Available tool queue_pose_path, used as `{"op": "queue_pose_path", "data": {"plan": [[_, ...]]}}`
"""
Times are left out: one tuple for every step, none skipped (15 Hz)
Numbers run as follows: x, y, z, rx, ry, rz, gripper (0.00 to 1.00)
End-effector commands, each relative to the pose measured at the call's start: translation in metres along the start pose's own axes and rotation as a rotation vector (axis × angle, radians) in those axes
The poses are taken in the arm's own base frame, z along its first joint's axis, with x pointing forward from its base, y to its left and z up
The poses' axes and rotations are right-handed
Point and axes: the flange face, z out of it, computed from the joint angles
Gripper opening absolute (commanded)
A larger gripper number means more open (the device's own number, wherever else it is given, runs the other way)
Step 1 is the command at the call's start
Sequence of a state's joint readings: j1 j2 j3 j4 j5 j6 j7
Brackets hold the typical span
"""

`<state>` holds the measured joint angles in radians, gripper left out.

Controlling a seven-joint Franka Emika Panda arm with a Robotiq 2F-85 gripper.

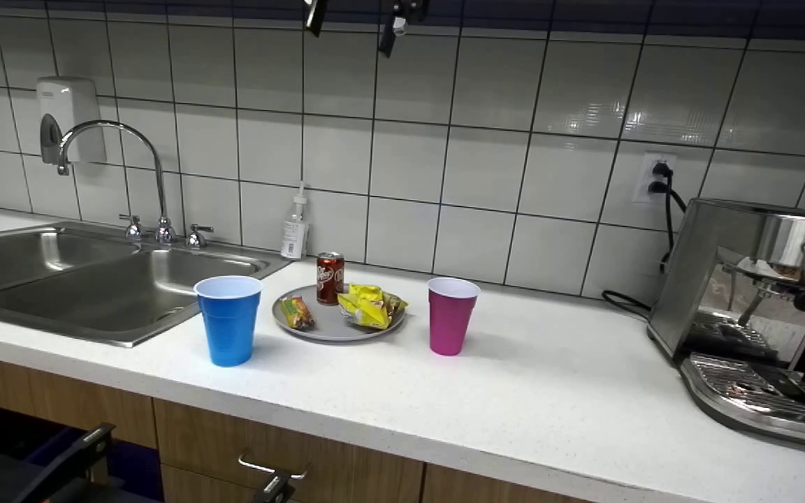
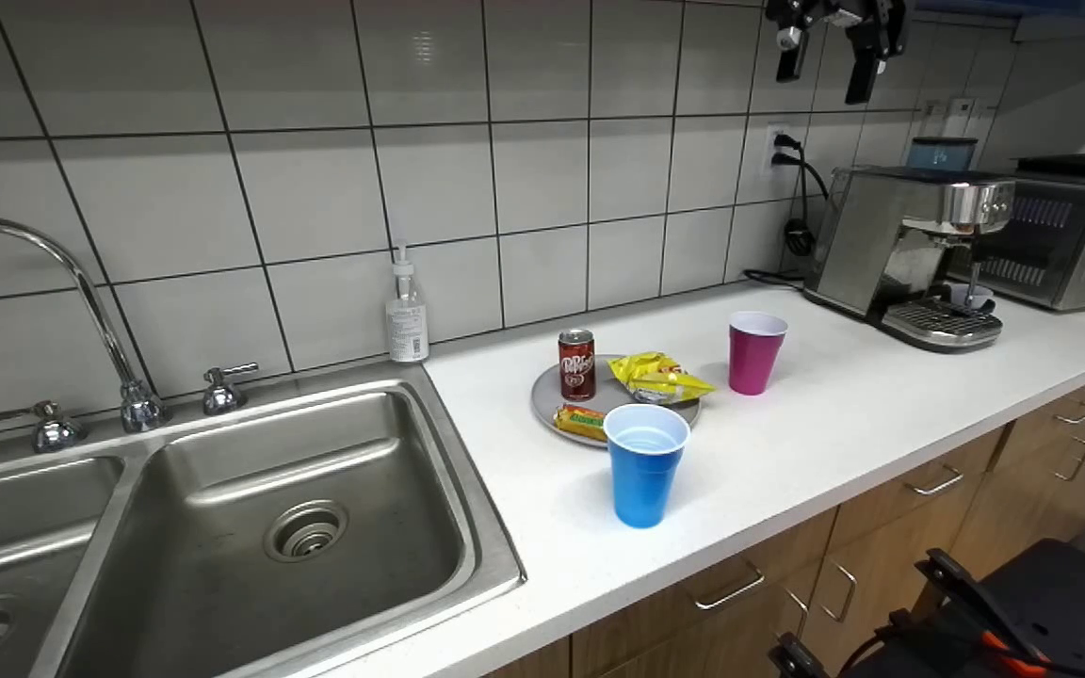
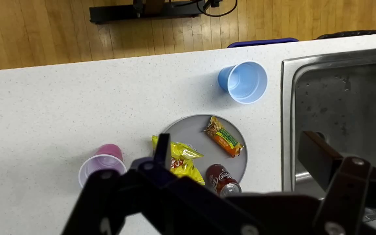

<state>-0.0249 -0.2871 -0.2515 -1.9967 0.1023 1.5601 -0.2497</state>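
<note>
1. White counter (image 1: 549,398) is being backed by tiled wall (image 1: 483,168)
2. Grey plate (image 3: 191,127) is being shared by snack bar (image 3: 225,138), soda can (image 3: 222,179) & yellow bag (image 3: 188,168), w/ blue cup (image 3: 245,81) & pink cup (image 3: 109,150) standing nearby, apart
3. Gripper (image 2: 823,87) is being held high above counter, jaws spread, nothing being pinched
4. If lowering, slow descent is prob. being called for, jaws squared across item's narrow side, cup rims being given room

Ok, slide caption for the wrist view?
Below open black fingers: round grey plate with yellow snack bag, multicoloured wrapped bar and maroon soda can.

the can (image 2: 577,367) says "dr pepper", the bar (image 3: 224,137) "nature valley" ("crunchy").
</note>
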Motion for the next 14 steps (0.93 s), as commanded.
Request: {"op": "queue_pose_path", "data": {"plan": [[-0.003,-0.002,0.001,-0.007,-0.007,0.001,1.00],[-0.005,-0.005,0.003,-0.007,-0.007,0.003,1.00],[-0.007,-0.007,0.004,-0.002,-0.009,-0.003,1.00],[-0.009,-0.009,0.007,-0.001,-0.011,-0.006,1.00],[-0.010,-0.011,0.009,-0.007,-0.012,-0.011,1.00],[-0.012,-0.012,0.013,-0.006,-0.006,-0.022,1.00],[-0.013,-0.014,0.017,-0.010,-0.009,-0.022,1.00],[-0.015,-0.015,0.021,-0.009,-0.011,-0.023,1.00],[-0.016,-0.016,0.026,-0.008,-0.015,-0.029,1.00],[-0.016,-0.017,0.031,-0.015,-0.013,-0.031,1.00],[-0.016,-0.017,0.035,-0.015,-0.014,-0.034,1.00],[-0.017,-0.017,0.039,-0.016,-0.011,-0.039,1.00],[-0.017,-0.017,0.044,-0.020,-0.005,-0.042,1.00],[-0.018,-0.017,0.049,-0.025,-0.004,-0.047,1.00]]}}
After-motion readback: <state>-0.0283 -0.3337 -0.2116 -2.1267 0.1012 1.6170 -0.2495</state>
